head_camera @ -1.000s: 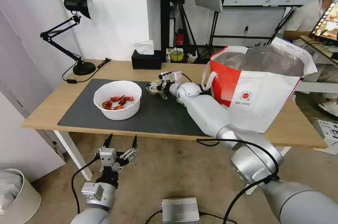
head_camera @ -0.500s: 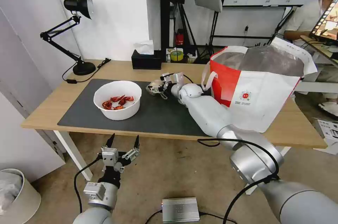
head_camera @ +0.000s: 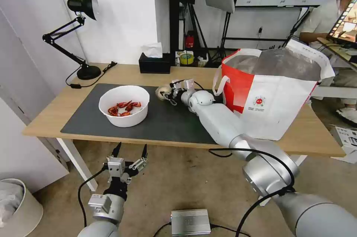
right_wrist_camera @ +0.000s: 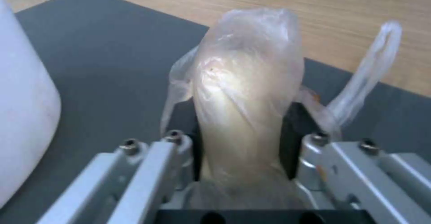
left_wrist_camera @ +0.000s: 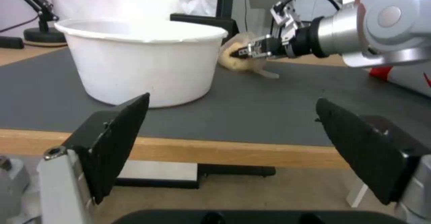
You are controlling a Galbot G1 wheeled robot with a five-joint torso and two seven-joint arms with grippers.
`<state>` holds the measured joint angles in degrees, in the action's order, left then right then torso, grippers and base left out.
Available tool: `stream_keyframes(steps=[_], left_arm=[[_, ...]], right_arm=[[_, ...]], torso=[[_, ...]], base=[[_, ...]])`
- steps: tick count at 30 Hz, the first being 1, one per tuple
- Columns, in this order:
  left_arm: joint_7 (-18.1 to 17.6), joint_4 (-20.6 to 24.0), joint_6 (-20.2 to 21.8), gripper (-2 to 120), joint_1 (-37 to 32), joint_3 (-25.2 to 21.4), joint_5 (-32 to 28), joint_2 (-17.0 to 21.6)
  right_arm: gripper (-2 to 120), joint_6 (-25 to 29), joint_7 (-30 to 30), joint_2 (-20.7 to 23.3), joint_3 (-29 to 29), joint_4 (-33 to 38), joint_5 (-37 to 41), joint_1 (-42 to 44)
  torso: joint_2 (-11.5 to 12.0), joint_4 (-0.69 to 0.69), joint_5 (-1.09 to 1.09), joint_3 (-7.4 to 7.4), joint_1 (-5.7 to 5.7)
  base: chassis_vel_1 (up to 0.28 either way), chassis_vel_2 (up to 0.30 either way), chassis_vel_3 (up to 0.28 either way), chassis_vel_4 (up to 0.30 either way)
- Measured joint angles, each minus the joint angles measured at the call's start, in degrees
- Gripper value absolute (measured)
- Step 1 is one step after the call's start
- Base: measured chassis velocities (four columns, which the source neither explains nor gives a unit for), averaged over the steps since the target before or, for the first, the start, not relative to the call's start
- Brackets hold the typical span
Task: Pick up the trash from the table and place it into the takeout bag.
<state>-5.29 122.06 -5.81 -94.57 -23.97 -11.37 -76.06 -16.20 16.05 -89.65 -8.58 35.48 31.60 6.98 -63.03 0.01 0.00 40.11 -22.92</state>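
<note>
Your right gripper [right_wrist_camera: 242, 139] is closing its fingers on the soft, slippery bundle [right_wrist_camera: 247, 92] at 12 o'clock; hold its middle gently.

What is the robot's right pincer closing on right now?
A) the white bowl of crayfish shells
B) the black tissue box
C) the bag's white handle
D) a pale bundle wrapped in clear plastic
D: the right pincer is closing its fingers on the clear-plastic pale bundle, above the dark grey mat.
</note>
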Motion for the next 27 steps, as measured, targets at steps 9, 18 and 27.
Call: stream_keyframes(steps=[9, 18, 27], left_arm=[[-0.03, 0.99, -0.12, 100, -0.91, 0.16, 0.86, -0.35], [-0.1, 1.66, -0.2, 100, -1.26, -0.02, 0.94, -0.86], [-0.11, 1.78, -0.2, 100, -1.44, 0.34, 1.05, -1.02]], right_arm=[[3, -3.24, -7.4, 8.54, -2.61, 17.22, 2.94, 5.94], [3, -5.18, -14.05, 22.03, -2.06, 42.95, 6.93, 18.22], [3, -6.85, -15.82, 30.36, 2.21, 59.48, 9.62, 27.84]], torso=[[0.0, -0.02, 0.01, 0.0, 0.0], [0.0, -0.03, 0.03, 0.0, 0.0], [0.0, -0.02, 0.02, -0.01, 0.01]], base=[[0.0, 0.0, 0.0, 0.0], [0.0, 0.0, 0.0, 0.0], [0.0, 0.0, 0.0, 0.0]])
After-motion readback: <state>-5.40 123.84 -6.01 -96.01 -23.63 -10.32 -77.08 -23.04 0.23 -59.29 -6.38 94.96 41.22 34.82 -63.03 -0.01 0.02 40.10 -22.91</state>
